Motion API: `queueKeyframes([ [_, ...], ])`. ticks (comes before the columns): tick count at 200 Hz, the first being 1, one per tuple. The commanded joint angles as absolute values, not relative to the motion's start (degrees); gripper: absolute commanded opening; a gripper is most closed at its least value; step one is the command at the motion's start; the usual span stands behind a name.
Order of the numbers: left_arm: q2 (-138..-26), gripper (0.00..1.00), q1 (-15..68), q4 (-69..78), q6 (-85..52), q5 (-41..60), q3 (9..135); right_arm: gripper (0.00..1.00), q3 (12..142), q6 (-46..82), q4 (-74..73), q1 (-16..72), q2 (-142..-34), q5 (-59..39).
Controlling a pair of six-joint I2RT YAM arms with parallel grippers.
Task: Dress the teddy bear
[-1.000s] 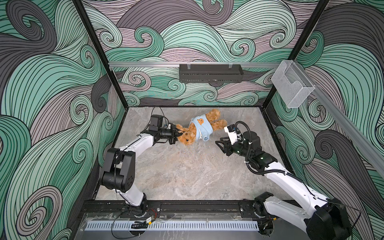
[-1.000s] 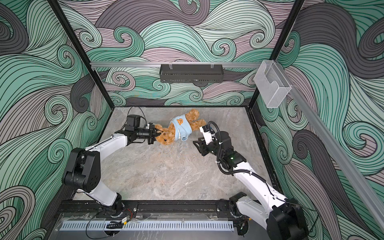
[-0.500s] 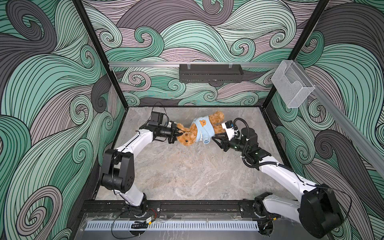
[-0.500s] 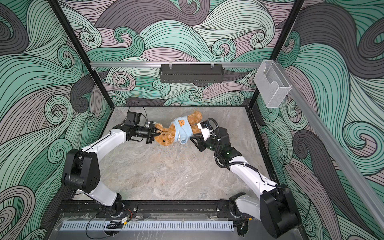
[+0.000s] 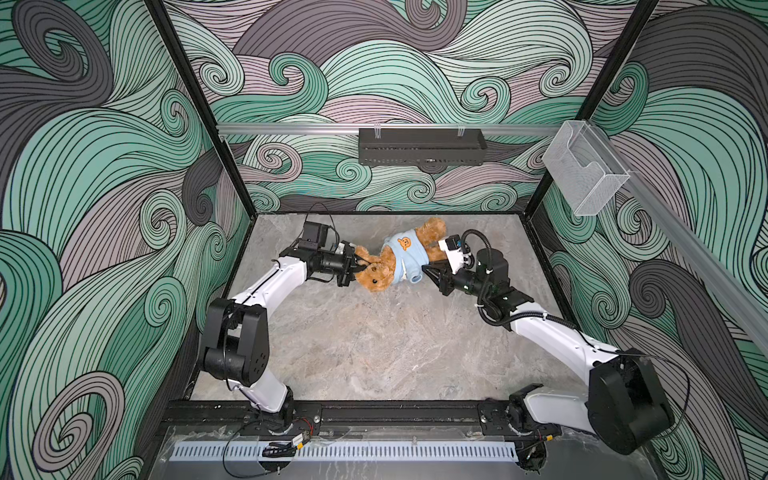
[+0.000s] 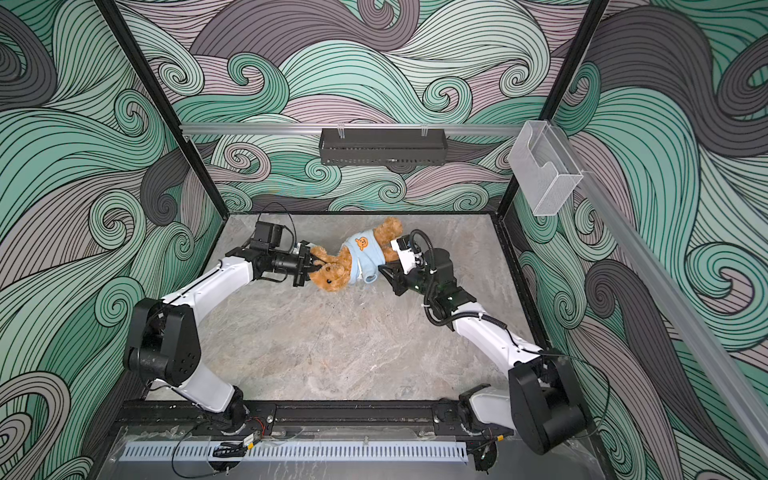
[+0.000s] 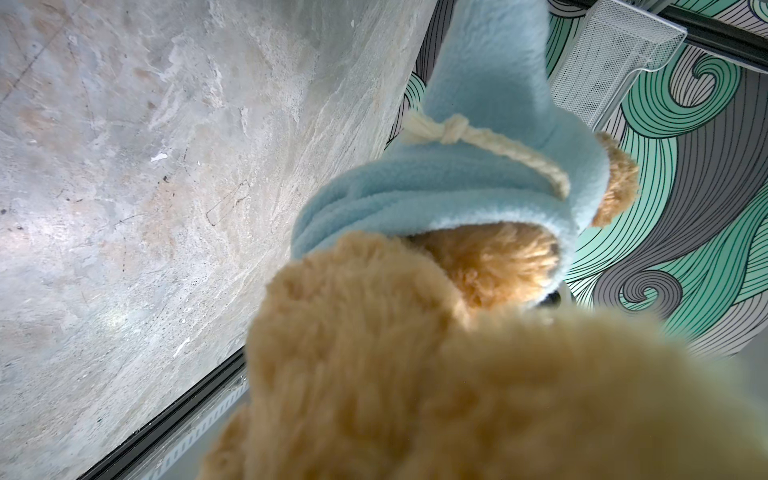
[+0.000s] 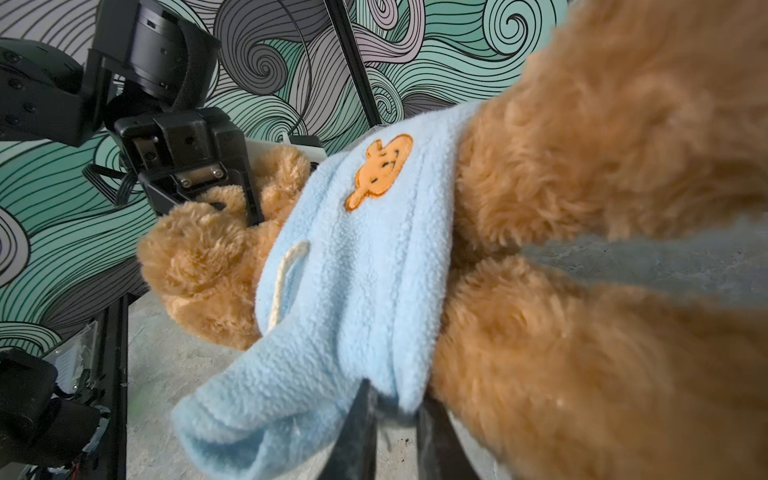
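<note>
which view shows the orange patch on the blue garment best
The right wrist view: the orange patch is close and sharp on the blue garment. In both top views it is a tiny spot. The left wrist view misses it.

Left arm (image 5: 270, 286), right arm (image 5: 552, 338): white links, black joints, black corrugated cable (image 5: 489, 253).

The teddy bear (image 5: 376, 278) is showing golden-brown fur and a dark nose, and the hoodie (image 5: 409, 259) is glowing pale blue, carrying an orange bear patch (image 5: 405, 242) toward its 12 o'clock and a cream cord (image 8: 286, 266). The tabletop (image 5: 374, 345) is reading mottled grey-beige marble, the walls (image 5: 104, 166) are swirling teal, mauve and charcoal waves with black outlines, and the left arm (image 5: 270, 286) and right arm (image 5: 552, 336) are gleaming white with black joints.
</note>
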State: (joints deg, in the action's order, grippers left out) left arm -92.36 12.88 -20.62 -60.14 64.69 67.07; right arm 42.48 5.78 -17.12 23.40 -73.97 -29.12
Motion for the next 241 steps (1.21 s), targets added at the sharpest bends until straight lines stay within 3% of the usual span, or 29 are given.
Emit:
queueKeyframes([
  [1,-91.9,0.00,13.5,-17.9,-61.4,68.2,69.3,0.00,43.6,4.7,-15.5,23.4,-74.0,-23.3],
  [36,-91.4,0.00,11.7,-14.0,-64.8,68.3,68.5,0.00,41.8,5.9,-8.3,22.3,-70.5,-10.0],
  [88,-92.4,0.00,10.6,-11.9,-66.2,68.4,68.0,0.00,41.9,6.9,-0.2,21.3,-69.4,-3.7],
  [119,-92.2,0.00,10.3,-12.2,-65.8,68.3,68.2,0.00,42.4,6.4,-0.2,20.4,-70.7,-9.1],
  [127,-92.3,0.00,10.4,-13.8,-64.3,68.0,68.7,0.08,42.7,6.2,-1.4,20.5,-71.0,-13.9],
  [139,-92.8,0.00,10.4,-18.2,-60.7,66.8,70.2,0.20,43.1,6.6,-3.0,20.4,-71.0,-21.1],
  [153,-93.9,0.00,10.8,-23.3,-56.0,65.5,71.9,0.28,44.3,6.8,-2.7,20.4,-69.6,-25.4],
  [195,-98.8,0.00,12.3,-39.3,-39.1,60.8,76.2,0.38,49.8,7.4,1.7,20.5,-64.5,-29.0],
  [241,-112.9,0.00,17.3,-70.1,-9.6,48.6,94.2,0.40,56.4,13.7,3.4,20.9,-73.4,-26.5],
])
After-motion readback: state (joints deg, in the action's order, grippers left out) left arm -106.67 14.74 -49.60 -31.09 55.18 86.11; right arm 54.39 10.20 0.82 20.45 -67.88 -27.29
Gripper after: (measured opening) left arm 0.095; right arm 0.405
